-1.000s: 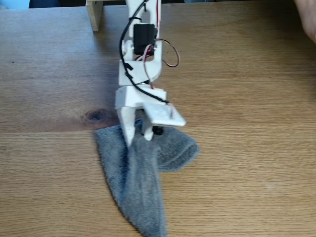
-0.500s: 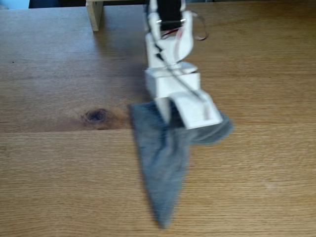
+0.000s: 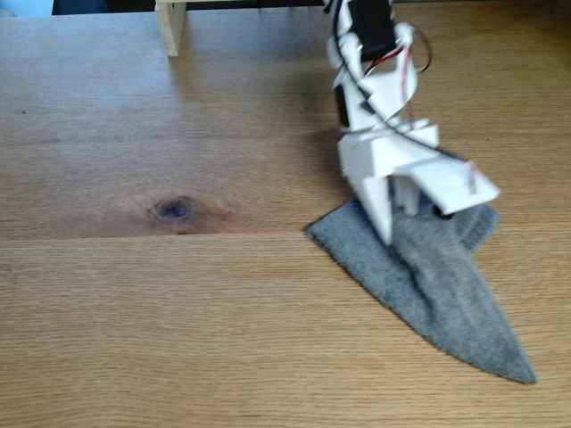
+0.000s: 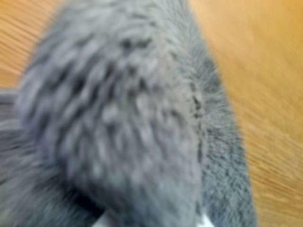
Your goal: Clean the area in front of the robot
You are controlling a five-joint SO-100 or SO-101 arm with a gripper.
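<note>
In the fixed view, the left stretch of the oak tabletop [image 3: 107, 294] lies bare, with a pale wooden post [image 3: 170, 27] standing at its far edge and a dark oval knot [image 3: 175, 209] in the grain a little left of centre. No crumbs, spills or smears are visible on this part; whether it has been wiped cannot be read from the wood itself.

Right of centre, a grey terry cloth [image 3: 437, 285] lies flat on the tabletop as a long wedge, broad end under the arm and narrow tip pointing toward the near right corner. The white robot arm [image 3: 375, 98] reaches down from the far edge, red and black wires looping along it, and its gripper [image 3: 398, 214] presses into the cloth's broad end. The jaws look closed on a pinch of the terry cloth, the pointed one standing nearly upright on it.

In the wrist view, the cloth [image 4: 123, 118] bunches up close to the lens, blurred, with tabletop [image 4: 265, 71] showing to its right.

As a judgement, the wiping is under way rather than finished: the cloth is gripped and in contact with the wood, the strip to the right of it and the near edge may yet need a pass, and the cloth is not yet set aside.
</note>
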